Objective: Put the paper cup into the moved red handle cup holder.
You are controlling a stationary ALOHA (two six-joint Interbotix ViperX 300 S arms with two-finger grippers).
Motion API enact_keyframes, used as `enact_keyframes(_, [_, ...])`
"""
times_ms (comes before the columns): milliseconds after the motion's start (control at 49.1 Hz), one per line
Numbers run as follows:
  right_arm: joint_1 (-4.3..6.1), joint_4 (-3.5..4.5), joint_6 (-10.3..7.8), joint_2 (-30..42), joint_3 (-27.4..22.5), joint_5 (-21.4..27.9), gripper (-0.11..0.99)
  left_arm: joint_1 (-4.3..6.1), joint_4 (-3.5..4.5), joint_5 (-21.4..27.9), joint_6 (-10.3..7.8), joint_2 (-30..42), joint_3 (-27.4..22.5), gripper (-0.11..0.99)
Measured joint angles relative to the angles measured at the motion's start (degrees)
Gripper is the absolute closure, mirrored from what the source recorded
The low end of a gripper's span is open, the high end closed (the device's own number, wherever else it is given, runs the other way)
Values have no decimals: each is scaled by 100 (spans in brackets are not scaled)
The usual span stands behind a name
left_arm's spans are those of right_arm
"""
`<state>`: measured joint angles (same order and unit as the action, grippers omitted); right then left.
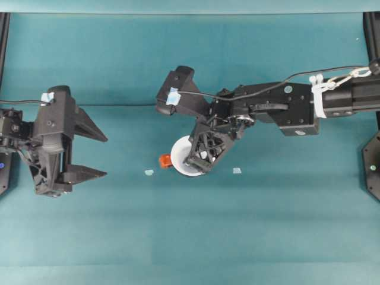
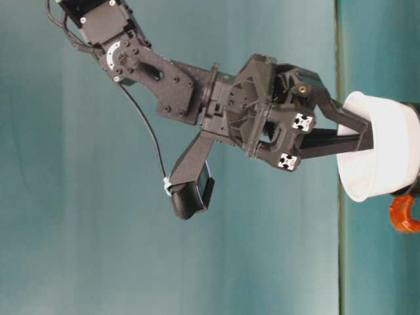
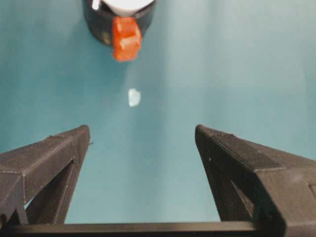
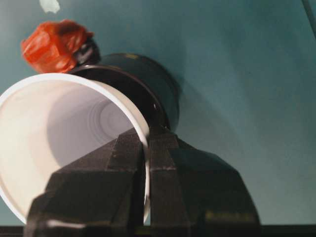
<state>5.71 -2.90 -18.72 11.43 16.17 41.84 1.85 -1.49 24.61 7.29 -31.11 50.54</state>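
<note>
The white paper cup [image 1: 180,153] stands with its lower part inside the black red handle cup holder [image 4: 148,86], near the table's middle. The holder's orange-red handle [image 1: 164,160] sticks out toward the left arm. My right gripper [image 1: 199,163] is shut on the cup's rim, one finger inside the cup [image 4: 59,128] and one outside. The table-level view shows the cup [image 2: 384,154] leaning a little in the holder, with the handle [image 2: 403,213] below the rim. My left gripper [image 1: 101,155] rests open at the table's left, facing the holder [image 3: 101,22] from a distance.
Two small pale tape scraps [image 1: 149,172] [image 1: 237,170] lie on the teal cloth, one on each side of the holder. The left one [image 3: 134,97] sits between my left gripper and the handle. Black frame posts stand at the table's left and right edges.
</note>
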Motion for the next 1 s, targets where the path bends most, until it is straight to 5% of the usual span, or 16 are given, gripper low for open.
enact_keyframes(468, [-9,-18,0,0,26,-360,92,-26,0,-105,0,272,-88,-8])
enact_keyframes(591, [-26,-114,0,0,26,-360,74,-26,18,-211,0,290,-88,-8])
enact_keyframes(692, [-53,-132,0,-9,26,-369,47,-26,0,-316,0,290,-88,-8])
enact_keyframes(855, [-141,-44,0,0,18,-422,-1,-26,0,-422,0,290,-88,-8])
enact_keyframes(998, [-202,0,0,-9,26,-466,-9,-26,0,-431,9,299,-88,-8])
